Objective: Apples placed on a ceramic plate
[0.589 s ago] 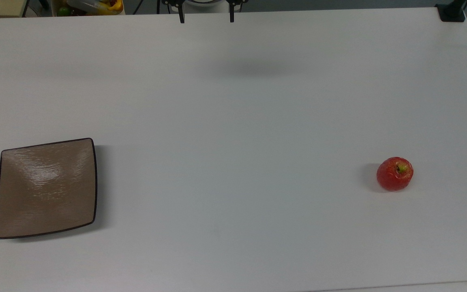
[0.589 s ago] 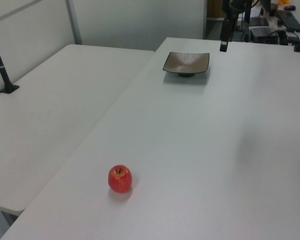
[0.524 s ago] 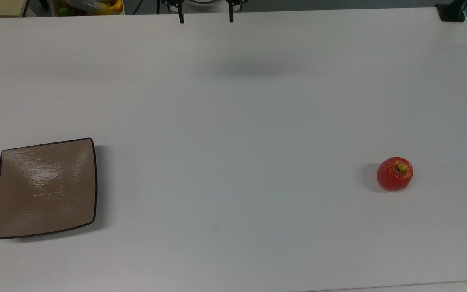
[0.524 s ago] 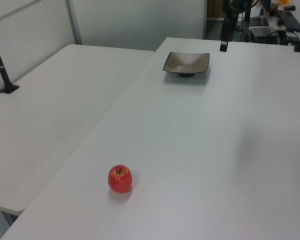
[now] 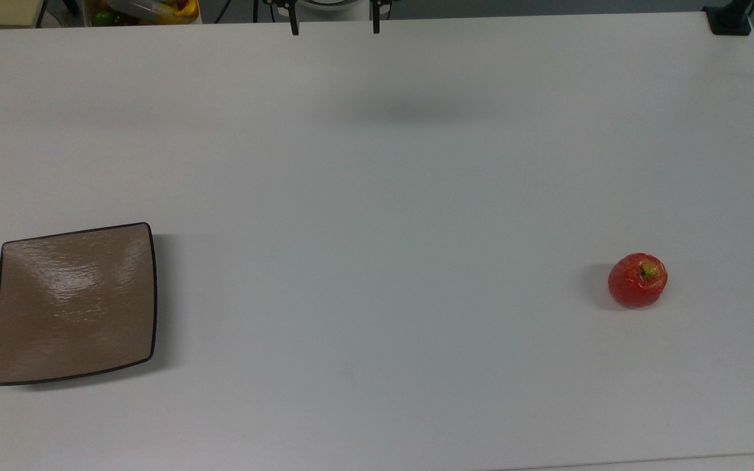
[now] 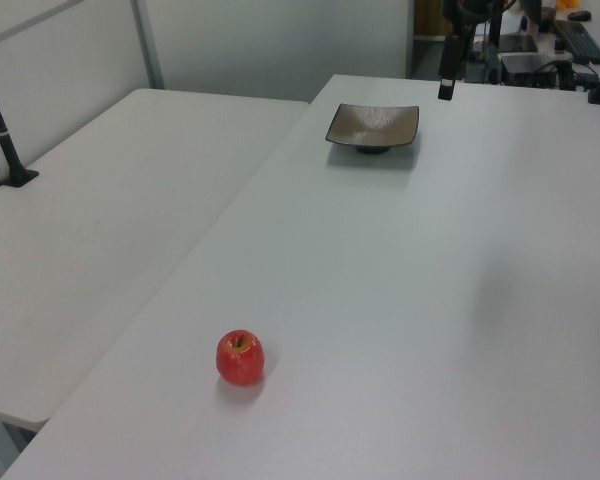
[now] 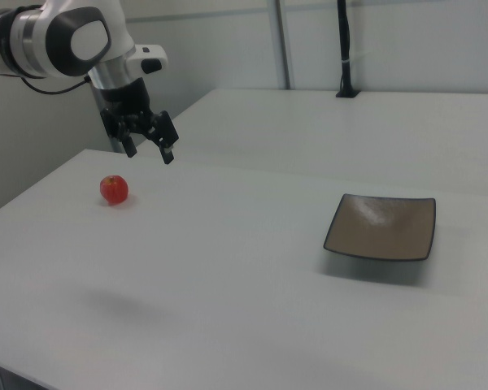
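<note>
Lifted slightly, fingers (image 7: 169, 154) spread above table (image 7: 244, 268)

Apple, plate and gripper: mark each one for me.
apple (image 5: 637, 280), top view, on its red skin.
plate (image 5: 36, 340), top view, on its bare tan face.
gripper (image 7: 149, 153), right view, midway between its open fingertips.

Red apple (image 5: 637, 280) with yellow-green top; glossy tan plate (image 5: 73, 304), dark-rimmed; white table (image 5: 377, 196).
</note>
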Robot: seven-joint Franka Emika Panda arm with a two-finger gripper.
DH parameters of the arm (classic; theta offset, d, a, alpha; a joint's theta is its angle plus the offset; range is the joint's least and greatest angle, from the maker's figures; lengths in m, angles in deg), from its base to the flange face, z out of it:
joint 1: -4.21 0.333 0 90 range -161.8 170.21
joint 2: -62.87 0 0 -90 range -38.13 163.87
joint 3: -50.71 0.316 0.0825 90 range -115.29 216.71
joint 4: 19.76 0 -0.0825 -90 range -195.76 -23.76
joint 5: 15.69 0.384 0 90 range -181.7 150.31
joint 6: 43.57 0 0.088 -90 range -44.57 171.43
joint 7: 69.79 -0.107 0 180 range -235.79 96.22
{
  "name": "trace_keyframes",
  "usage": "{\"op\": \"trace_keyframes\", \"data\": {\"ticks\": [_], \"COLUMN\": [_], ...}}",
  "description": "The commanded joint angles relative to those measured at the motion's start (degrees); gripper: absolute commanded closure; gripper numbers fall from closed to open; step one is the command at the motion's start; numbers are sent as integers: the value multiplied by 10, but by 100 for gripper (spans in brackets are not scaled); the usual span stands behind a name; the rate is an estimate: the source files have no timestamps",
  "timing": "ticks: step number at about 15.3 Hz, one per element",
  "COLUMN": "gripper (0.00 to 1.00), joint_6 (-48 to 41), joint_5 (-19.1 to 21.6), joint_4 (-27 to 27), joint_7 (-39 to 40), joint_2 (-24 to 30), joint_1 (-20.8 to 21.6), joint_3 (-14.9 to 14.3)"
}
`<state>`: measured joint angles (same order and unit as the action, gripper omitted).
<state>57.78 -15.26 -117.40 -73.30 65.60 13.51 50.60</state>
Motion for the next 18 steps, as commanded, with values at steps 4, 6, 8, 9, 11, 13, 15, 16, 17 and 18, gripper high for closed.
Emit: {"op": "trace_keyframes", "data": {"ticks": [4,6,8,9,11,13,15,16,17,18], "gripper": [0,0,0,0,0,0,0,0,0,0], "joint_6": [8,6,4,6,9,11,25,28,25,24], "joint_5": [4,4,4,4,5,5,5,5,4,4], "joint_4": [2,3,3,3,3,5,26,46,74,102], "joint_7": [7,8,11,11,11,8,6,6,-3,-22], "joint_2": [-3,-4,-3,-5,-14,-26,-40,-60,-82,-102], "joint_1": [1,3,11,18,24,23,31,41,48,57], "joint_3": [5,5,5,5,12,34,36,36,36,37]}}
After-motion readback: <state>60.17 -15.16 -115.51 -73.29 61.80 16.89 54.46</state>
